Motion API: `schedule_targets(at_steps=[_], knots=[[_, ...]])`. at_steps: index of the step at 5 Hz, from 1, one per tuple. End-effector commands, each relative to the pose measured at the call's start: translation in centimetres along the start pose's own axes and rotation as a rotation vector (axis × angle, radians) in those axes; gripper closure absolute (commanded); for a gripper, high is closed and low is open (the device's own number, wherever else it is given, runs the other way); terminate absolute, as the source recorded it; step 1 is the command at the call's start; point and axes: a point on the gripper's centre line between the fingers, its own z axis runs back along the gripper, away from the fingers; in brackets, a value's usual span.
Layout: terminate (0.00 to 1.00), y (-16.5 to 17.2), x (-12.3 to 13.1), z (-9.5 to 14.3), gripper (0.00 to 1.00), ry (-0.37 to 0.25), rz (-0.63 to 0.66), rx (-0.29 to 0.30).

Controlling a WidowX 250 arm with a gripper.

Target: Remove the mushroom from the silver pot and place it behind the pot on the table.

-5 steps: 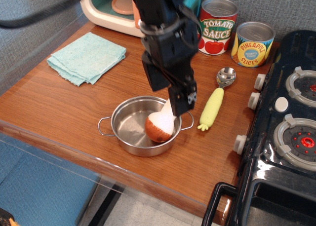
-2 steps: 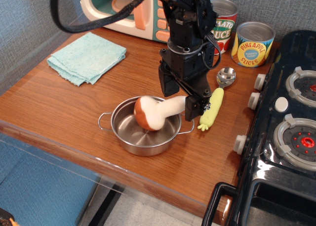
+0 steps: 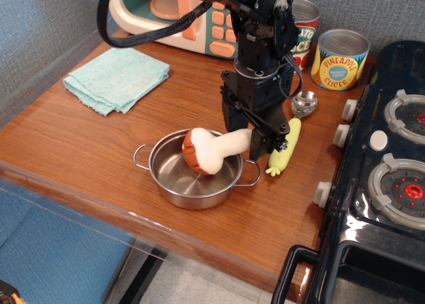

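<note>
Since the earlier frame we lowered the mushroom (image 3: pixel 211 149) in the silver pot (image 3: pixel 193 178); our hand (image 3: pixel 255 137) stayed clamped on its soft, light stem.

This is a play kitchen set up for a robot, not a real one: a wood-grain tabletop (image 3: pixel 86 128) stands against grey fabric partition walls (image 3: pixel 40 18). A black toy stove (image 3: pixel 385 184) with plastic knobs sits on the right, a pastel toy microwave (image 3: pixel 192 18) at the back. Beside it stand tomato sauce (image 3: pixel 302 35) and pineapple cans (image 3: pixel 340 60), with a folded teal cloth (image 3: pixel 116 77) nearby.
</note>
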Motion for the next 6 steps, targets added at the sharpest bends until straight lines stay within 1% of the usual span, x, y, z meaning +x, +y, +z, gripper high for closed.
schedule_targets(at_steps=[1,2,3,4,5,6], knots=[[0.0,3.3,-0.1,4.8,1.0,-0.108,0.034,0.005],[0.0,6.0,0.1,7.3,1.0,-0.135,0.098,-0.017],[0.0,9.5,1.0,8.1,1.0,-0.147,0.18,-0.024],[0.0,12.3,2.7,6.6,1.0,-0.115,0.251,-0.034],[0.0,12.9,3.1,4.6,1.0,-0.072,0.259,-0.038],[0.0,12.4,3.5,4.1,0.0,-0.037,0.243,-0.029]])
